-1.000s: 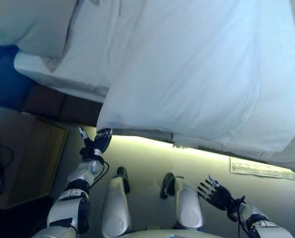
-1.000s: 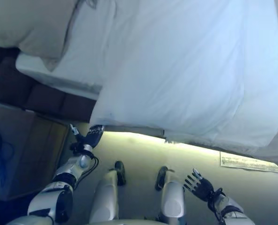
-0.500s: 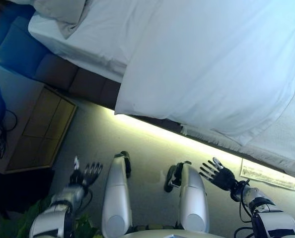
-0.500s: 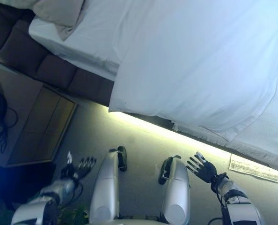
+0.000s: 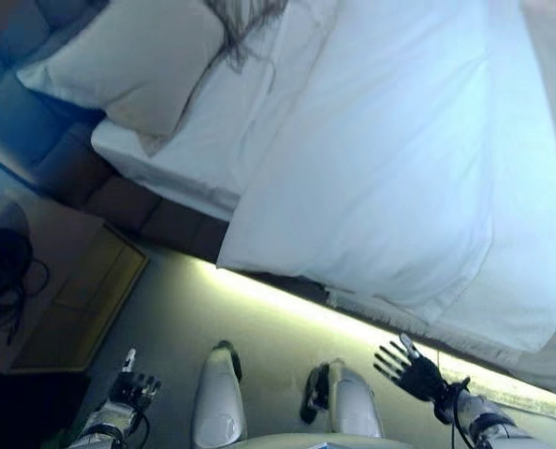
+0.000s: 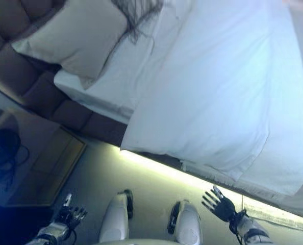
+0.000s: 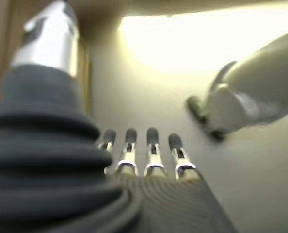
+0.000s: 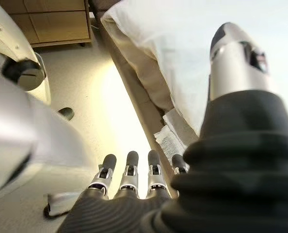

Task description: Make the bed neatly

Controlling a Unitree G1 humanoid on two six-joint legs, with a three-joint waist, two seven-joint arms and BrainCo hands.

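A white duvet covers most of the bed, its near corner hanging over the side. A beige pillow lies at the head, on the white sheet. My left hand is low over the floor at the lower left, fingers relaxed, holding nothing. My right hand is open with fingers spread, low beside the bed's edge, apart from the duvet. In the right wrist view the duvet edge runs past the straight fingers.
A wooden nightstand stands left of the bed, with dark cables on it. A padded headboard is at the upper left. A lit strip runs under the bed frame. A paper sheet lies on the floor at the right.
The camera has swung, so the pillow and headboard show more. My left hand has dropped from the duvet's corner to near the floor. My right hand stays open and low.
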